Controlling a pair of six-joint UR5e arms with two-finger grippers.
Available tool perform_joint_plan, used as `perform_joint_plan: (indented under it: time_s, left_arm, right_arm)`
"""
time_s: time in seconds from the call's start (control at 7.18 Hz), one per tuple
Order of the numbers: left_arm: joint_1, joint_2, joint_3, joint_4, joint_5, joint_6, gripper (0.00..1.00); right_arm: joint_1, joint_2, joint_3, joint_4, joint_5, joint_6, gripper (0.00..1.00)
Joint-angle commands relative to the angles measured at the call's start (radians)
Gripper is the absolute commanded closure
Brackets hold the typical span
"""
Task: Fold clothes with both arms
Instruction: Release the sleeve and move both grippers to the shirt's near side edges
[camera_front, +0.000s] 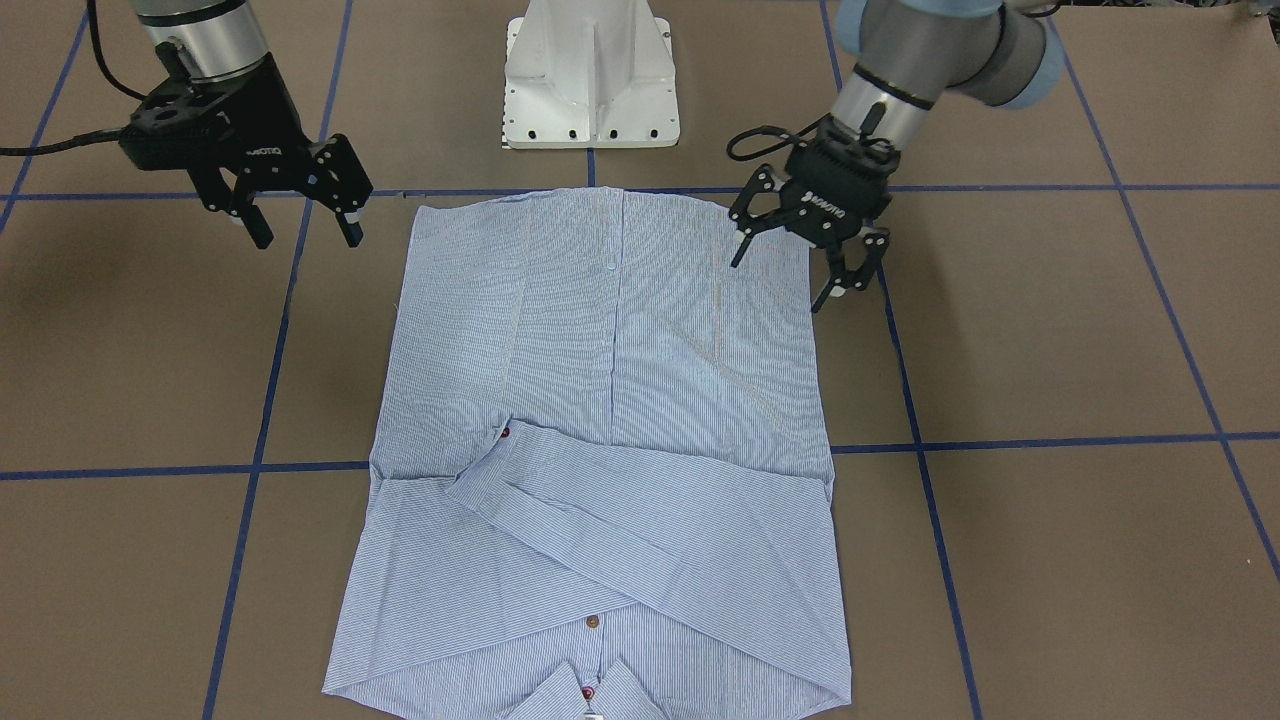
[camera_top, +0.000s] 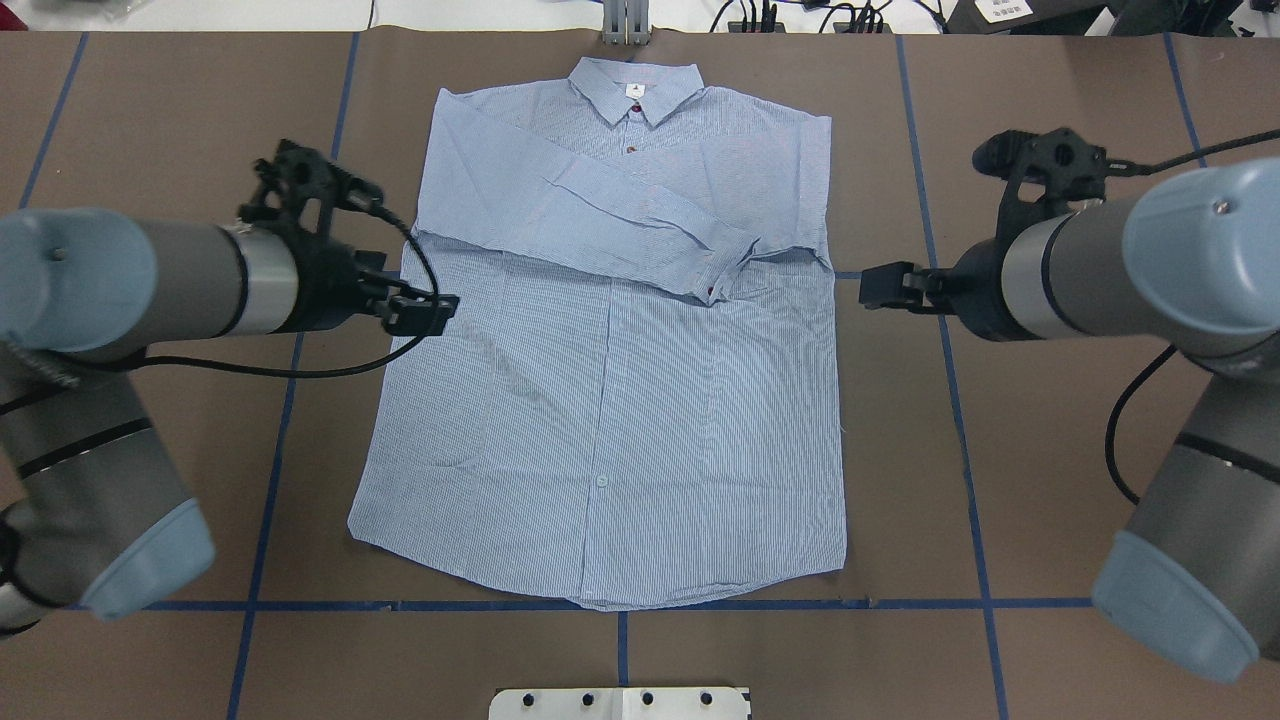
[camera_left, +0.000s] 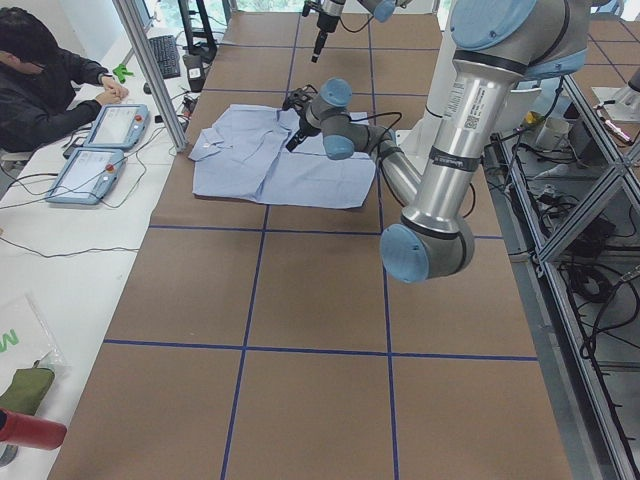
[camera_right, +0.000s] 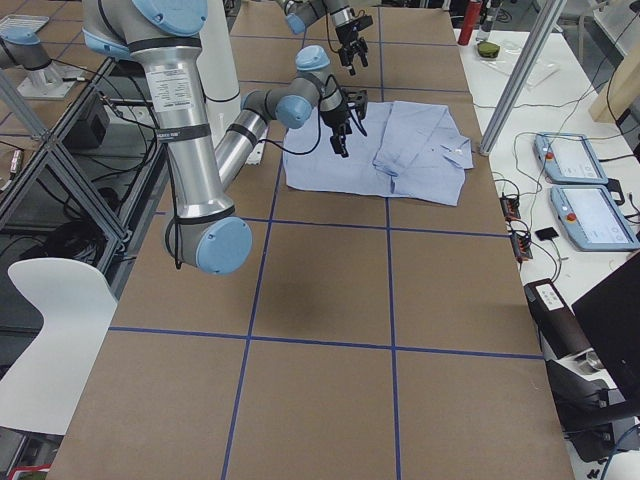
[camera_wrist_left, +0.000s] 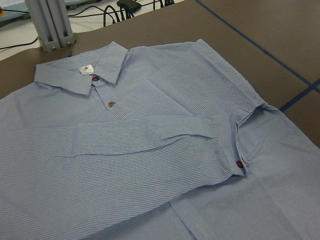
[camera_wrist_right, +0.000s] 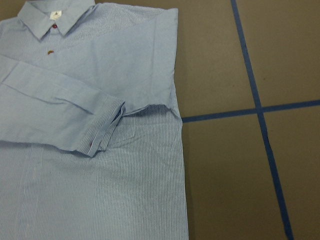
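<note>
The striped shirt (camera_front: 620, 400) lies flat and face up on the brown table, its collar (camera_top: 635, 90) at the far side from me. Both sleeves are folded across the chest, with a cuff and red button (camera_wrist_left: 239, 164) near its right side. My left gripper (camera_front: 778, 283) is open and empty, raised over the shirt's left edge (camera_top: 425, 310). My right gripper (camera_front: 307, 238) is open and empty, hovering off the shirt's right edge (camera_top: 880, 285) over bare table. Both wrist views show the shirt (camera_wrist_right: 90, 125) and no fingers.
My white pedestal base (camera_front: 590, 80) stands behind the hem. Blue tape lines (camera_top: 940, 400) cross the brown table. A metal post (camera_top: 625, 20) stands beyond the collar. An operator (camera_left: 40, 80) with control tablets (camera_left: 95, 150) sits at the far side.
</note>
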Motion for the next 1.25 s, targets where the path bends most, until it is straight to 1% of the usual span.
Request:
perform_joint_plan:
  time_s: [0.0,0.14,0.28,0.42,0.7,0.84,0.98,1.11]
  left_arm:
    - [0.067,0.231,-0.075,-0.118,0.038,-0.252,0.00]
    - [0.145,0.292,-0.073,-0.147,0.114,-0.259,0.00]
    - [0.232,0.296,-0.060,-0.141,0.167,-0.362,0.00]
    - [0.298,0.290,-0.025,-0.136,0.221,-0.422,0.00]
    - [0.320,0.271,0.029,-0.135,0.227,-0.473,0.01]
    - [0.323,0.252,0.049,-0.135,0.229,-0.475,0.07]
    - [0.323,0.224,0.078,-0.136,0.229,-0.474,0.09]
    - [0.325,0.204,0.086,-0.135,0.226,-0.474,0.09]
  right_arm:
    - [-0.187,-0.041,0.049,0.001,-0.160,0.121,0.00]
    - [-0.212,-0.039,0.056,-0.001,-0.182,0.135,0.00]
    - [-0.217,-0.039,0.056,-0.001,-0.188,0.135,0.00]
    - [-0.217,-0.039,0.056,-0.001,-0.188,0.135,0.00]
    - [-0.217,-0.039,0.056,0.001,-0.188,0.135,0.00]
    - [-0.217,-0.039,0.056,0.001,-0.189,0.133,0.00]
    - [-0.217,-0.039,0.057,-0.001,-0.189,0.135,0.00]
    - [-0.218,-0.039,0.057,-0.001,-0.189,0.135,0.00]
